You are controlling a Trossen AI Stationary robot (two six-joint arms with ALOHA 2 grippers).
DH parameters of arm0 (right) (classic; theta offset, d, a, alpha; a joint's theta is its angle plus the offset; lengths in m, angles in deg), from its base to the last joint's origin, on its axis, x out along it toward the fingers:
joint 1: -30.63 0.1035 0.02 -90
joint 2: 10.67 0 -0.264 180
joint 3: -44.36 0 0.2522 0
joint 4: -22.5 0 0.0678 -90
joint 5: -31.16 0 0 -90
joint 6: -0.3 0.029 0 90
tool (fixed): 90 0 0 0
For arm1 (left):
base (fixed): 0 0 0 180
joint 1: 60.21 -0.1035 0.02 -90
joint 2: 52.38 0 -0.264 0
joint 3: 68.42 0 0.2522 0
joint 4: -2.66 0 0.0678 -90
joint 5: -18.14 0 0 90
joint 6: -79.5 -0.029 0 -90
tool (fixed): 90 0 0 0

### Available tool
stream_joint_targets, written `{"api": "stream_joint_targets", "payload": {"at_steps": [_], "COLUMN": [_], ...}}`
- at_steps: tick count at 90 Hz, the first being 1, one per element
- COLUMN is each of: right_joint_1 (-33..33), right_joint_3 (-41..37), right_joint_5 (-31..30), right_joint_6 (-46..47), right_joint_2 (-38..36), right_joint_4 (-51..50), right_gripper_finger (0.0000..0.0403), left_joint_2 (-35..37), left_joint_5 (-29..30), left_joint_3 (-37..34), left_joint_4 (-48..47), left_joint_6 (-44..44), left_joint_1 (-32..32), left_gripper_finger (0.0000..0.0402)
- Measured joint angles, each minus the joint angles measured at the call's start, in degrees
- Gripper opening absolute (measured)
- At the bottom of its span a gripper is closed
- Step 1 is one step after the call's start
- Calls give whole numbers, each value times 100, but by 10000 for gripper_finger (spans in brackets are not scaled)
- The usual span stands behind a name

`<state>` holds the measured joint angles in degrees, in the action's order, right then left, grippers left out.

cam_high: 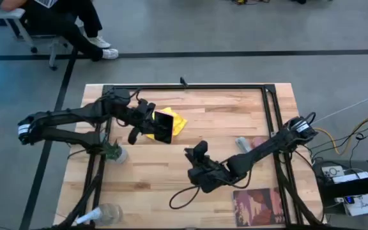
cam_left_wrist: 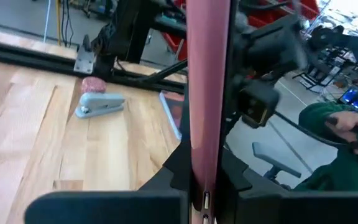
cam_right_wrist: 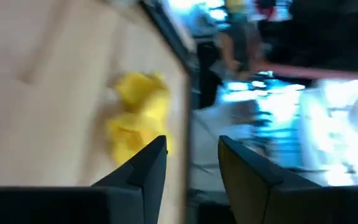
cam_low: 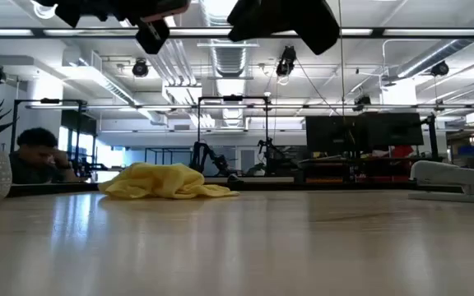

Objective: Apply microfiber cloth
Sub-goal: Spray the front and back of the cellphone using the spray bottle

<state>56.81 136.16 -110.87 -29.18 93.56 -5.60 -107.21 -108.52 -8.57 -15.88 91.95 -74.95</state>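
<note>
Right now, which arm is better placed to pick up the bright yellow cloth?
Right, probably. The left gripper is shut on the black phone above the bright yellow microfiber cloth. The right gripper is open, empty and faces the cloth, though it hangs farther away.

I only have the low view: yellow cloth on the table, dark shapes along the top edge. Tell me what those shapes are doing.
Observer: From above, the left gripper is shut on a black phone, held over the cloth.
Operator: Now report the right arm.
Observer: The right gripper hangs over mid-table, apart from the cloth, jaws open and empty.
</note>
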Motion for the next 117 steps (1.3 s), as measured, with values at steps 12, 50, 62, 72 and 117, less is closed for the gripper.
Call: {"api": "stream_joint_targets", "payload": {"at_steps": [12, 50, 62, 72, 117], "right_joint_1": [-152, -678, -685, -685, -673], "right_joint_3": [2, -38, -53, -80, 162], "right_joint_5": [907, 2929, 3021, 3312, 4147], "right_joint_6": [859, 2574, 3043, 3328, 4004], "right_joint_2": [-2, 239, 282, 332, 1765], "right_joint_4": [41, 385, 412, 736, 3899], "right_gripper_finger": [112, 85, 77, 76, 140], "left_joint_2": [217, 354, 356, 378, 350], "left_joint_5": [18, 1662, 2121, 2262, 2256], "left_joint_3": [103, 1186, 1522, 1806, 2151], "left_joint_4": [-326, -2370, -2852, -3247, -4333], "left_joint_6": [-23, -513, -517, -485, -278], "left_joint_1": [74, 658, 852, 925, 1190], "left_gripper_finger": [9, 9, 9, 9, 9]}}
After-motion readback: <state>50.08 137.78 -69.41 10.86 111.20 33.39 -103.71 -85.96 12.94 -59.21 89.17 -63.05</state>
